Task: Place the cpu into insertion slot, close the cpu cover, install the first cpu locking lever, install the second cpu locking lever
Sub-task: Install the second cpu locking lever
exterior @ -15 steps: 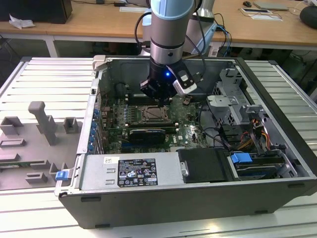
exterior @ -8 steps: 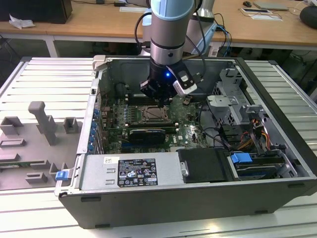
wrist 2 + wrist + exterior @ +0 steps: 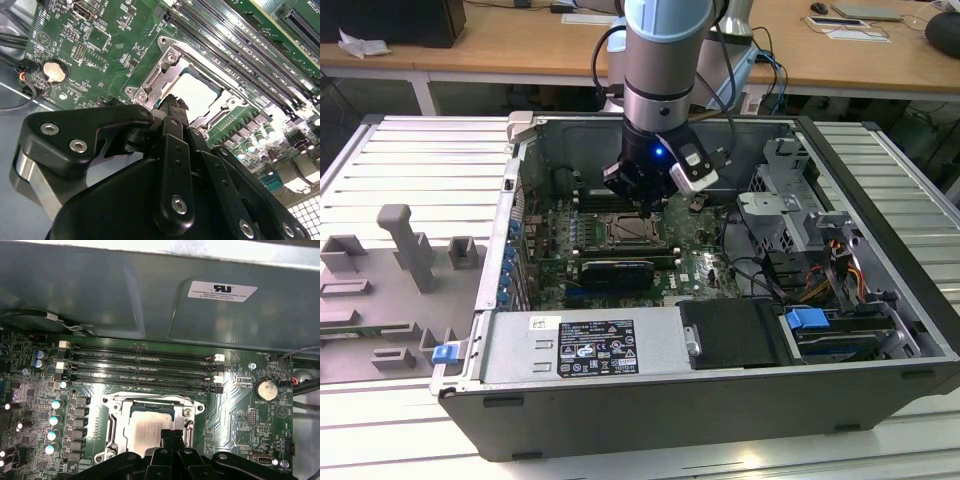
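Presently, the holdings of the open computer case [image 3: 880,300], as shown.

Gripper [image 3: 642,203]: black, mounted below the grey arm [image 3: 662,60] in the upper centre of the exterior view, lowered inside the case directly above the socket. In the second wrist view the gripper [image 3: 175,102] has its fingertips drawn together into one narrow point, nothing visible between them; the point sits at the edge of the chip. Contact cannot be confirmed. In the first wrist view the fingers [image 3: 172,440] rise from the bottom centre of the frame and overlap the chip's near edge.

Cpu [image 3: 196,91]: pale, flat, square, lying level inside the insertion slot [image 3: 172,65], centre of the second wrist view; also low centre in the first wrist view [image 3: 147,430].

Cpu cover [image 3: 116,412]: silvery frame plate lying flat around the chip, which shows through its central window; corner screws visible.

Memory slots [image 3: 140,365]: long, dark, parallel rows just above the socket in the first wrist view.

Coin battery [image 3: 265,389]: round, silver, middle right of the first wrist view.

Motherboard [image 3: 700,270]: green, on the case floor, centre of the exterior view.

Power supply [image 3: 580,345]: grey box with a label, lower centre.

Grey fixture blocks [image 3: 405,245]: on the ribbed table at the far left.
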`<act>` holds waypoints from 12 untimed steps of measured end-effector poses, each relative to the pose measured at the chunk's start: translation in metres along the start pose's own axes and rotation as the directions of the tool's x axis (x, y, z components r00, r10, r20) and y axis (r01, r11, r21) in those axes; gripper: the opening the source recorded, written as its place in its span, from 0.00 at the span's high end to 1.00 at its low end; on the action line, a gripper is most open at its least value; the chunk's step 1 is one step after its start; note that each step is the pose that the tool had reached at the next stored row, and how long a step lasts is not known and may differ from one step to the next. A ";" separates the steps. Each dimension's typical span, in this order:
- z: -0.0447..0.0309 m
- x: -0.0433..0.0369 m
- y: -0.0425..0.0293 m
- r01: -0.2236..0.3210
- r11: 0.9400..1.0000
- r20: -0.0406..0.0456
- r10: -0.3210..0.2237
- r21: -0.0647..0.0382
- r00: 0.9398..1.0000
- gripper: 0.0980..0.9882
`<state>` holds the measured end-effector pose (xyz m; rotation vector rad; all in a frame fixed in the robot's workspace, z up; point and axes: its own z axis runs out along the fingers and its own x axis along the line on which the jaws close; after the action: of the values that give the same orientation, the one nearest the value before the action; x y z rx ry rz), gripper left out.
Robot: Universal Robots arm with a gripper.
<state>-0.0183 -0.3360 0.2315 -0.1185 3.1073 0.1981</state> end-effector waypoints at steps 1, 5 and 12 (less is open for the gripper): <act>0.0000 0.0000 -0.0002 0.000 1.000 0.000 0.000 0.000 1.000 0.99; -0.0001 0.0001 -0.0009 0.000 1.000 0.000 0.000 0.000 1.000 0.99; -0.0004 0.0002 -0.0030 0.000 1.000 0.000 0.000 0.000 1.000 0.99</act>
<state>-0.0183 -0.3390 0.2315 -0.1185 3.1072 0.1981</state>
